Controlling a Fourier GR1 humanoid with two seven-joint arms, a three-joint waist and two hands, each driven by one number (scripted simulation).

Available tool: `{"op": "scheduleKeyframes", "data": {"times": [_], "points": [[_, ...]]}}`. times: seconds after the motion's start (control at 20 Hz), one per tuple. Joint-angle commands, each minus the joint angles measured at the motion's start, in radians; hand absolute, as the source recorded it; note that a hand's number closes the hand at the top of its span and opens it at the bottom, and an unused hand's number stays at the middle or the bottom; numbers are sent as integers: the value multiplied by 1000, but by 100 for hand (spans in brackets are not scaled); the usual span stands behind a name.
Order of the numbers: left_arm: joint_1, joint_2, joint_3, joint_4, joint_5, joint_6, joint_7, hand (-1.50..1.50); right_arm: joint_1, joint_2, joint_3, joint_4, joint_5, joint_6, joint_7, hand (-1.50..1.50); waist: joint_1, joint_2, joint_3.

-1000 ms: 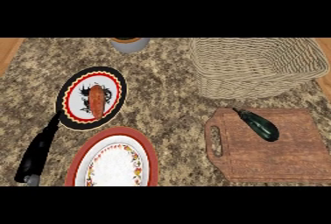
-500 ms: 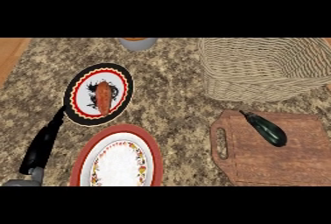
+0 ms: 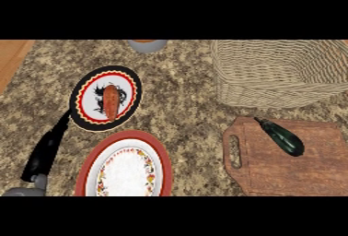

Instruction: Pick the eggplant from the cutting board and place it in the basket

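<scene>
A dark green eggplant (image 3: 284, 138) lies slanted on the upper part of the wooden cutting board (image 3: 285, 173) at the lower right, stem end toward the upper left. Just above the board stands the woven wicker basket (image 3: 285, 87); nothing shows inside it. My left hand (image 3: 46, 152) shows at the lower left, fingers straight and pointing up, far from the eggplant and holding nothing. My right hand is out of sight.
A black plate (image 3: 85, 90) with a red patterned rim holds an orange vegetable (image 3: 111, 101) left of centre. Below it sits a red-rimmed white plate (image 3: 92, 161). A grey cup (image 3: 148, 44) stands at the top edge. Wooden trim (image 3: 10, 57) runs along the counter's left side.
The whole scene has slid a little right and turned slightly in the view. The left hand stays at the lower left. The eggplant has not moved on the board.
</scene>
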Motion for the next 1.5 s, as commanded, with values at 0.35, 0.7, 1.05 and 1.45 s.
{"op": "scheduleKeyframes", "data": {"times": [0.35, 0.7, 1.05, 1.45], "points": [[-19, -25, 66, 46, -39, -69, -55, 0, -156, 136, 65, 110, 180, -74, -28, -150, 1, 0, 0], [7, -92, 47, -68, -95, -54, 61, 0, -216, 175, 96, 183, 257, -108, -79, -150, 3, 0, 0], [-69, -135, 67, 24, -148, -45, 39, 0, -252, 210, 146, 111, 300, -107, 17, -150, 0, 0, 0], [-22, -95, 157, 34, -117, -131, -47, 0, -256, 230, 170, 182, 386, -146, -55, -150, 1, 0, 0]]}}
